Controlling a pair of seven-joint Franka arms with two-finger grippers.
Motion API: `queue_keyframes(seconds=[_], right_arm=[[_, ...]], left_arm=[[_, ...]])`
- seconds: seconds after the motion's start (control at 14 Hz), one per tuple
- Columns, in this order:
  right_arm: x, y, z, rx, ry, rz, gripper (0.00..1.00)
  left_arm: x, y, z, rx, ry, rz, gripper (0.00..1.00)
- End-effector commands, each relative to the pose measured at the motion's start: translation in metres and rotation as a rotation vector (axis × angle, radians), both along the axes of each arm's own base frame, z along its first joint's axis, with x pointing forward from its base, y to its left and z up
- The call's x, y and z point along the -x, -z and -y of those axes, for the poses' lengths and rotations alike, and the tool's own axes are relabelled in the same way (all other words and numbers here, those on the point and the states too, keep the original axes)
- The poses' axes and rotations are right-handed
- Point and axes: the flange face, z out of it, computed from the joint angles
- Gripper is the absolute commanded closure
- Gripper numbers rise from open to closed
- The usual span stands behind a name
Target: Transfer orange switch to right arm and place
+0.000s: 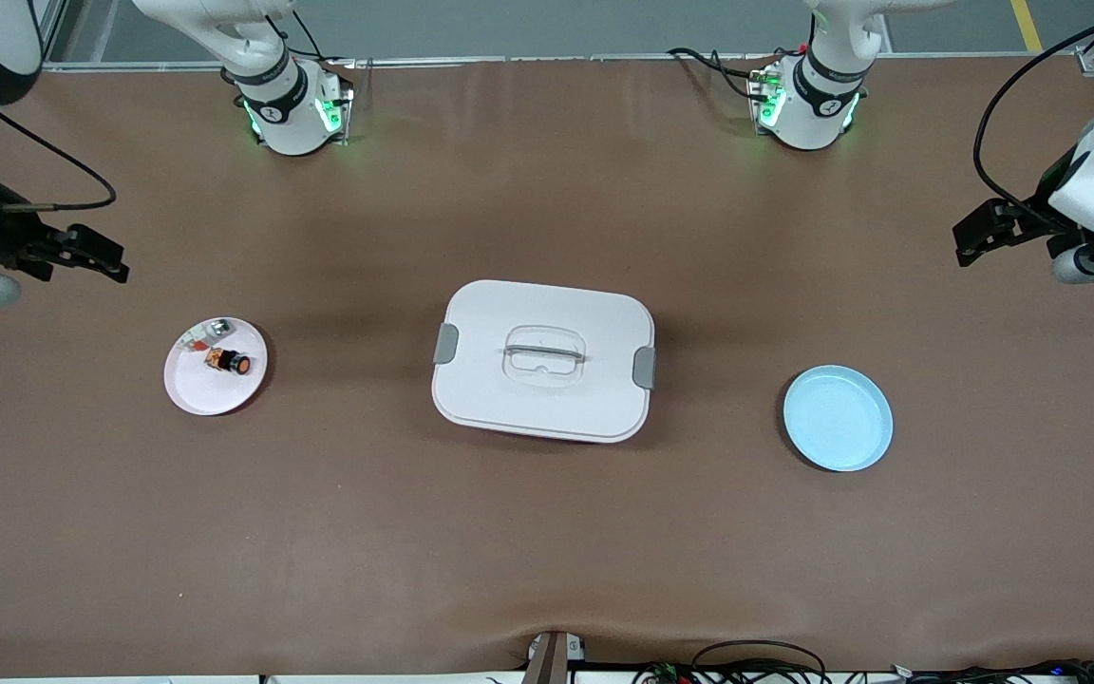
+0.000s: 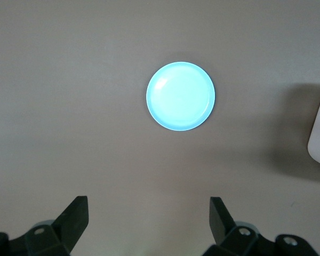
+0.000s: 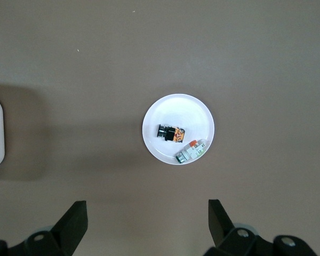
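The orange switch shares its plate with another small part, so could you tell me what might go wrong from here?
The orange switch lies on its side on the pink plate, close to a clear-and-silver part, so closing fingers could nudge or grab that part instead. Being a stubby cylinder, it might roll away. Both the left gripper and right gripper hang open, high above the table.

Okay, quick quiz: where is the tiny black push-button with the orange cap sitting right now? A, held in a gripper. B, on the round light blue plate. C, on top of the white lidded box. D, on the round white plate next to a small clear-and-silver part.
D: the tiny black push-button with the orange cap lies on the round white plate, beside the small clear-and-silver part.
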Motion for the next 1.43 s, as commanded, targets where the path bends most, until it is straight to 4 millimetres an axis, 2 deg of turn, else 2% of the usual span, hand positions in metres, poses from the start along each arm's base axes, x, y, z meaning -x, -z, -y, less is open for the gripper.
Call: queue_keyframes(seconds=[0.0, 0.43, 1.0, 1.14, 1.36], right_arm=[[0.001, -0.02, 0.002, -0.012, 0.017, -0.008, 0.0], [0.009, -0.062, 0.004, -0.011, 0.021, -0.008, 0.0], [0.011, -0.06, 0.003, -0.011, 0.029, -0.038, 0.0], [0.008, -0.076, 0.005, -0.008, 0.024, -0.003, 0.0], [0.008, -0.077, 0.005, -0.01, 0.032, -0.009, 0.0]], left_arm=[[0.006, -0.008, 0.0, 0.014, 0.014, 0.012, 0.0], [0.008, -0.01, 0.0, 0.014, 0.017, 0.015, 0.0], [0.01, -0.015, 0.019, 0.072, 0.041, 0.021, 0.0], [0.01, -0.014, 0.019, 0.072, 0.041, 0.018, 0.0], [0.01, -0.015, 0.019, 0.072, 0.041, 0.019, 0.0]])
